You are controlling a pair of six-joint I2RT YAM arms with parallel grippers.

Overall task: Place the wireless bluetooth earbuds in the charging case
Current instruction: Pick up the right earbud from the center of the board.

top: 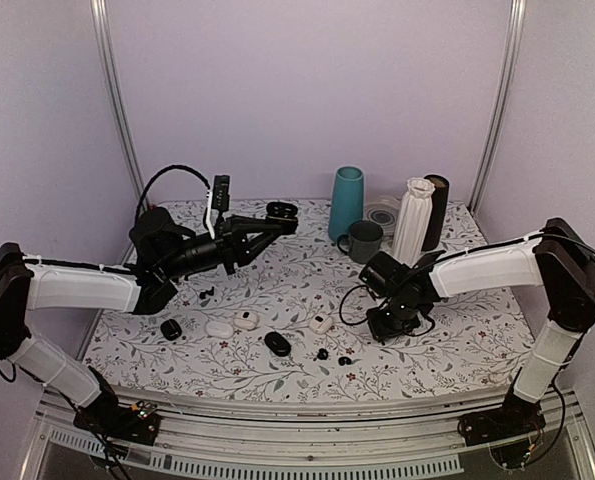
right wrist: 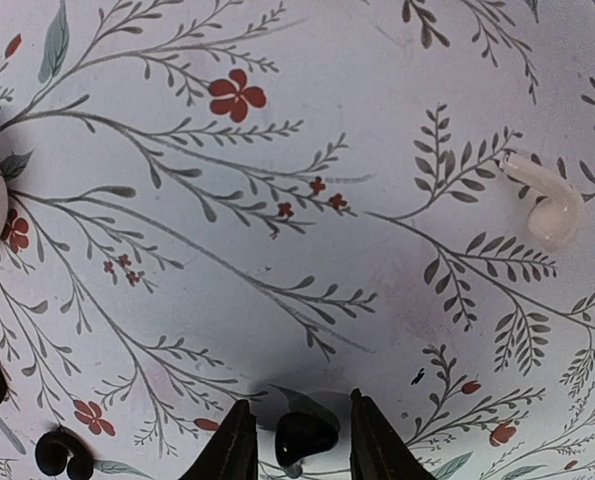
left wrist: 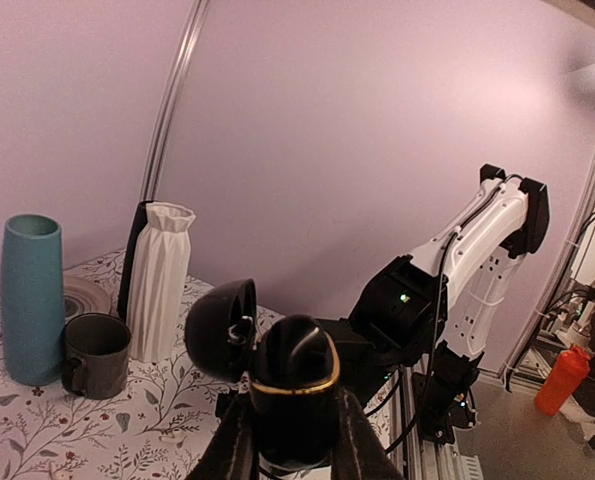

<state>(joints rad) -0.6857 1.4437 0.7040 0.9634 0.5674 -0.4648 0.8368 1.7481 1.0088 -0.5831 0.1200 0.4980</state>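
Where the edge crops it, right gripper (right wrist: 301, 410): narrow around a bud (right wrist: 305, 437), contact unclear.
Case (left wrist: 292, 360) interior: hidden; lid (left wrist: 222, 330) open.
Left gripper (left wrist: 295, 420): clamps case aloft.
Other buds (right wrist: 62, 452): loose on table (right wrist: 377, 200).

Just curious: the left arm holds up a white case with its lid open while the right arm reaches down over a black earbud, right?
Not quite: the left wrist view shows the case in the left end effector is black, not white. Its lid is open, and the right end effector is over a black earbud.
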